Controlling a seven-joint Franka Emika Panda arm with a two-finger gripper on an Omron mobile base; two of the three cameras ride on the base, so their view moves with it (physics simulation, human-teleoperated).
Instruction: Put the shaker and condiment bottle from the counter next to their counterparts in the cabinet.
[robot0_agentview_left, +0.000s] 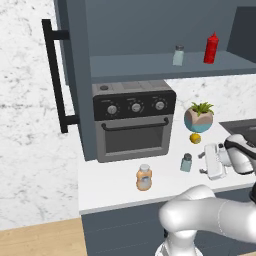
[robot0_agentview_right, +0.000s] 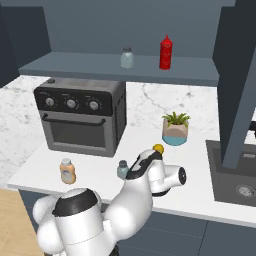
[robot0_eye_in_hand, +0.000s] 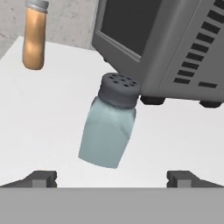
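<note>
Here, the hand view looks closely at the shaker (robot0_eye_in_hand: 109, 124): a small pale blue-grey body, translucent like glass, under a dark grey cap pierced with round holes. It stands on the white counter (robot0_eye_in_hand: 52, 113), just ahead of the gripper (robot0_eye_in_hand: 112, 177), whose two dark fingertips (robot0_eye_in_hand: 41, 178) are spread wide apart with nothing between them. Behind the shaker sits the toaster oven (robot0_eye_in_hand: 175, 39), grey, boxy, with slotted vents on its side and small black feet. The stubby orange condiment bottle (robot0_eye_in_hand: 34, 41) stands farther off.

The left base view shows what the hand view cannot: the slate-blue cabinet (robot0_agentview_left: 150, 65) above, its door swung open with a long black bar handle (robot0_agentview_left: 54, 80). On its shelf stand a second shaker (robot0_agentview_left: 178, 55) and a slim red squeeze bottle (robot0_agentview_left: 211, 48), near each other but apart. A potted plant (robot0_agentview_left: 199, 117) in a rounded pot and a small yellow object, possibly a lemon (robot0_agentview_left: 195, 138), sit right of the oven.

The right base view adds a dark sink (robot0_agentview_right: 235, 175) at the counter's end.
</note>
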